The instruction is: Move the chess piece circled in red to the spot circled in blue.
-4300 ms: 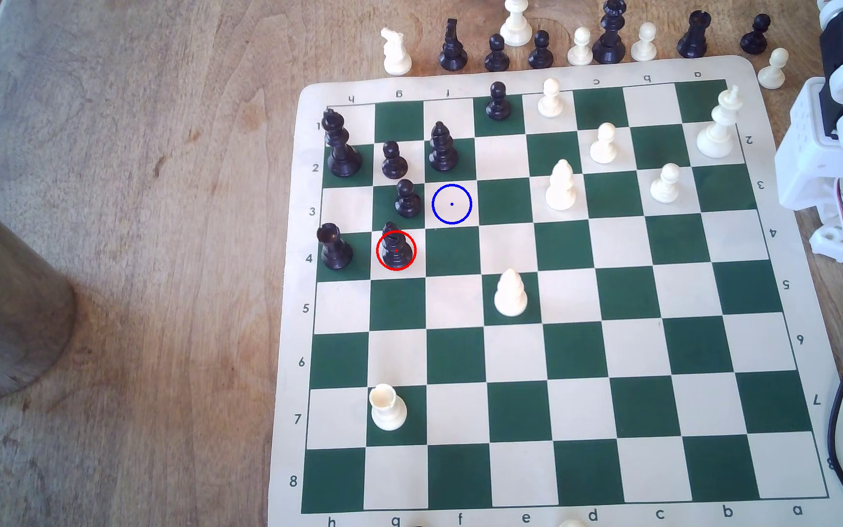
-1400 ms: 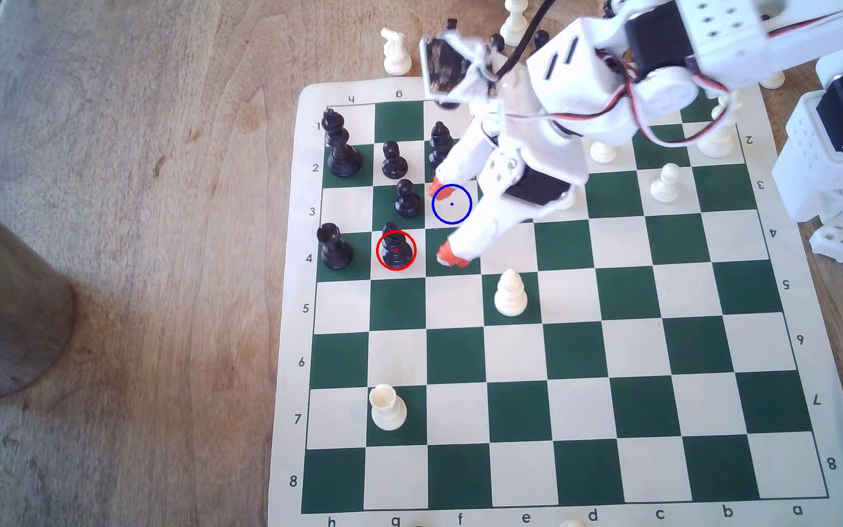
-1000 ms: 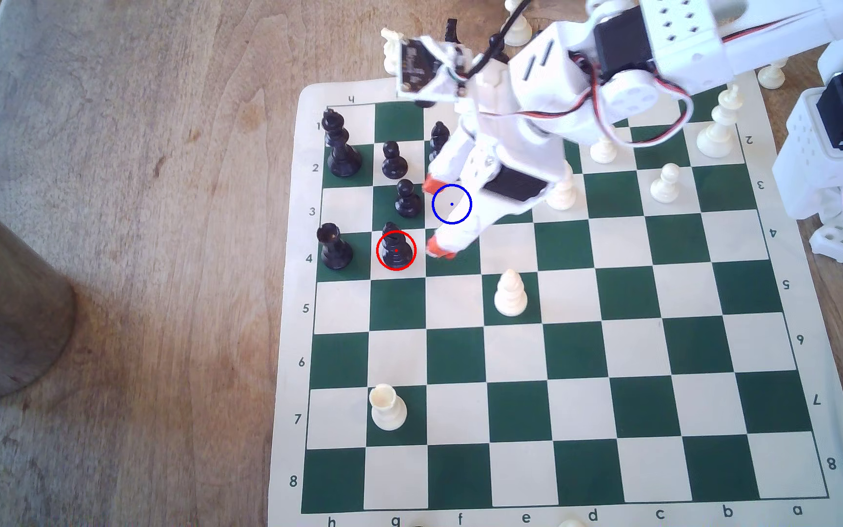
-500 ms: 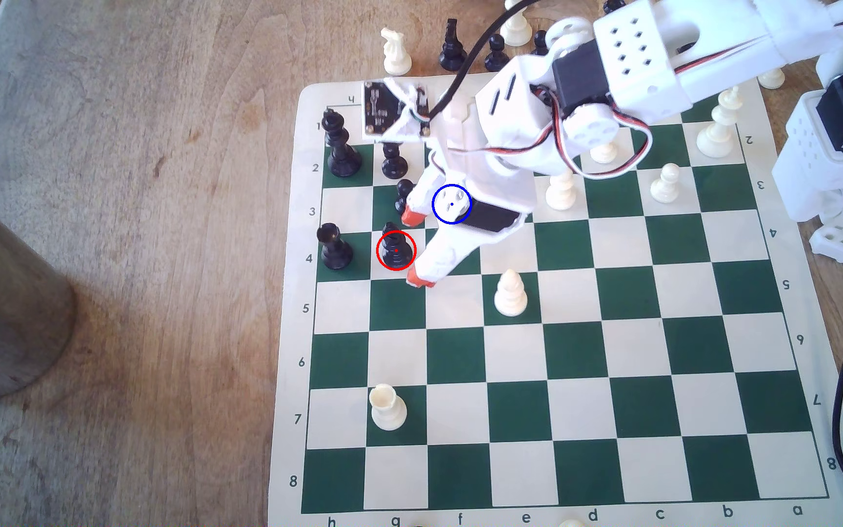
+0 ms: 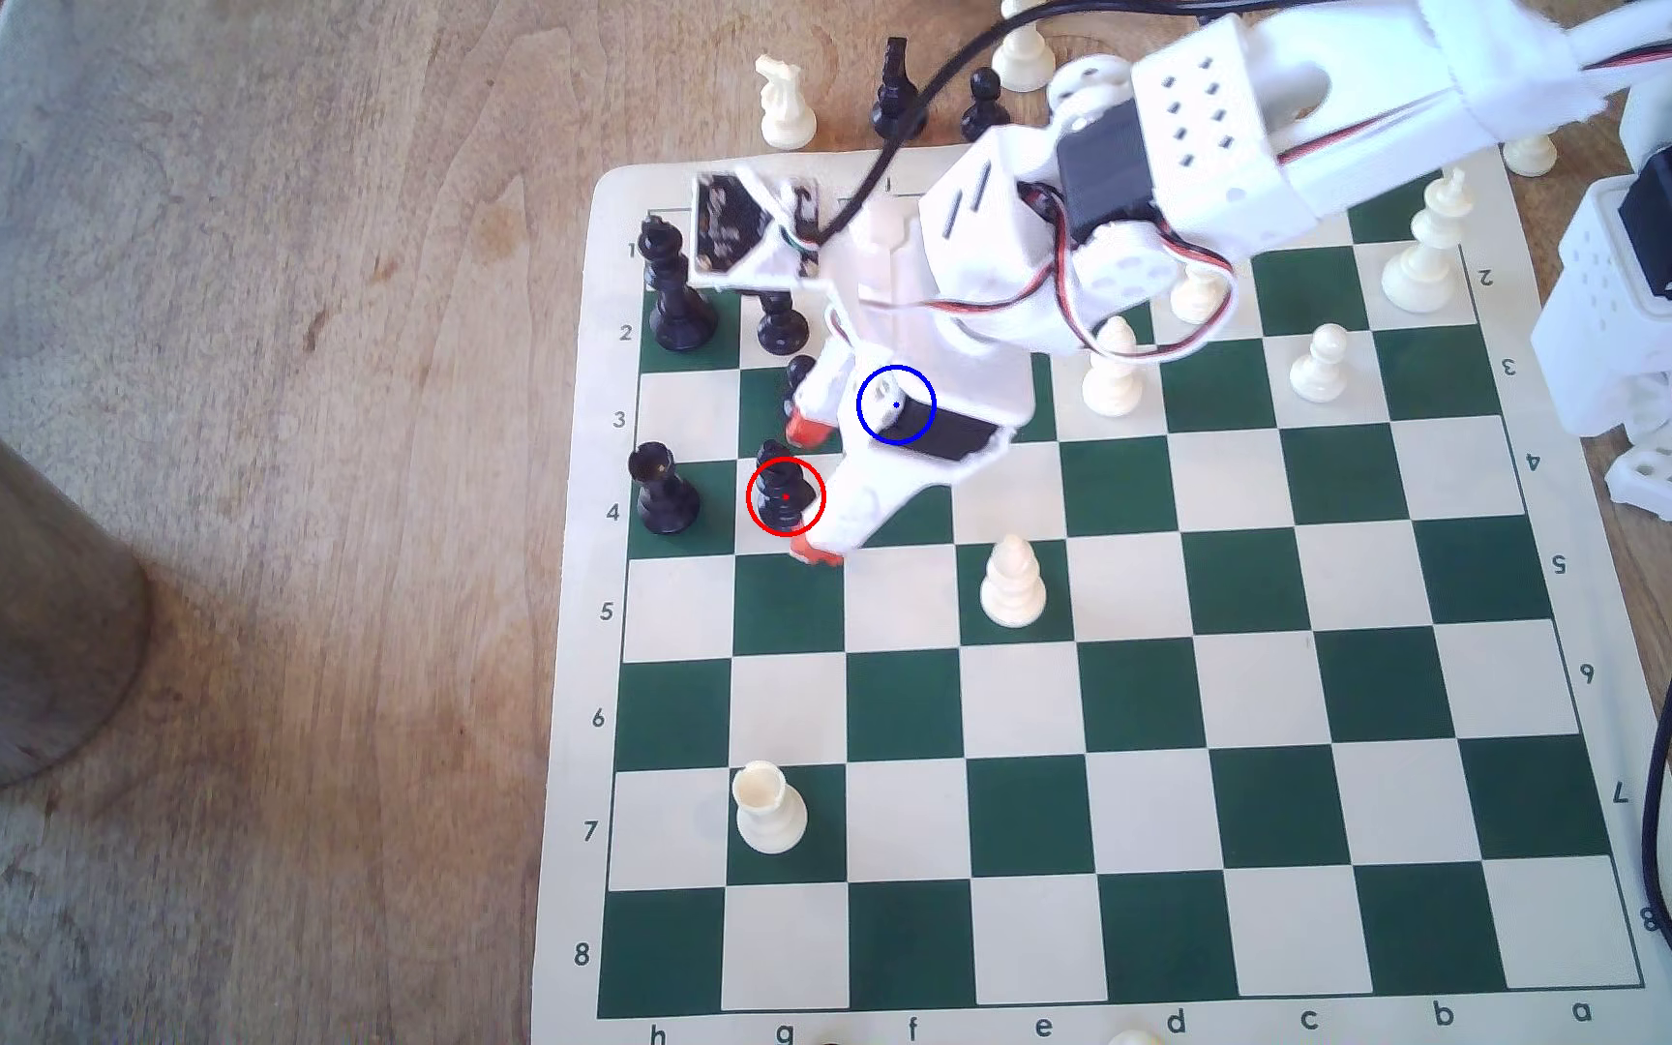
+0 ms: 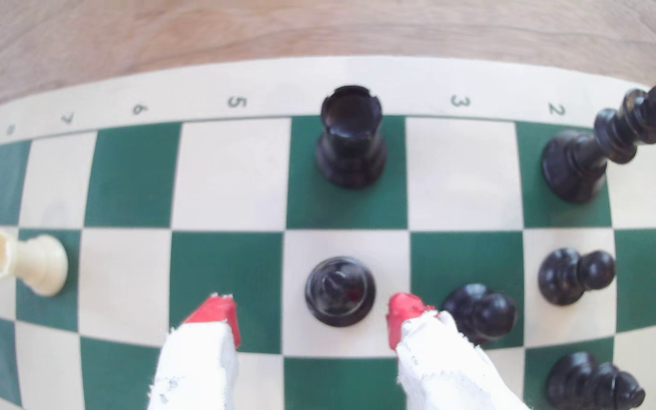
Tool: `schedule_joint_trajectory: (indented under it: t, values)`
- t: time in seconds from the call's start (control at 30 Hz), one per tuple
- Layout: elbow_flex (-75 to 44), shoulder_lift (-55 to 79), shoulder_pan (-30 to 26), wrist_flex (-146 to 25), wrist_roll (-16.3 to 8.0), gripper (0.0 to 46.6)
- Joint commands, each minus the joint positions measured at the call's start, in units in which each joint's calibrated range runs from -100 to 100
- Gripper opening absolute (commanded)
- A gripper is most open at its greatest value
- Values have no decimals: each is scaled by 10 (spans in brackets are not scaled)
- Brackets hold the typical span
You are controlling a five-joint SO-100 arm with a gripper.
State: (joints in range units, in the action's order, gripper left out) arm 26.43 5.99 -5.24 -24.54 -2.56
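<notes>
The black bishop-like chess piece (image 5: 785, 492) stands upright on a cream square inside the red ring, and it also shows in the wrist view (image 6: 340, 291). My gripper (image 5: 812, 492) is open, and its orange-red fingertips (image 5: 807, 430) sit on either side of the piece without touching it. In the wrist view the gripper (image 6: 310, 311) has the piece between and just beyond its tips. The blue ring (image 5: 858, 405) is drawn over the gripper's white body. The cream square under it is hidden.
A black pawn (image 6: 480, 311) stands right beside one fingertip (image 6: 405, 311). A black rook (image 5: 661, 489) is one square past the bishop, towards the exterior view's left. Also nearby are the black king (image 5: 673, 286), a white piece (image 5: 1013, 583) and a white rook (image 5: 769, 809).
The arm came in from the exterior view's right, passed over the blue ring and moved its open fingers down and left, level with the black bishop. No piece has moved.
</notes>
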Motion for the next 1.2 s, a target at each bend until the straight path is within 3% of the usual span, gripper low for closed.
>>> schedule_joint_trajectory:
  t: [0.0, 0.63, 0.7, 0.73, 0.87, 1.17]
  values:
    - [-64, -7, 0, 9, 2, 205]
    - [-86, 16, -4, 24, 4, 200]
    - [-88, 16, -3, 24, 4, 172]
    - [-88, 17, -3, 24, 6, 107]
    - [-88, 17, -4, 23, 6, 23]
    - [-94, 4, -9, 15, 3, 3]
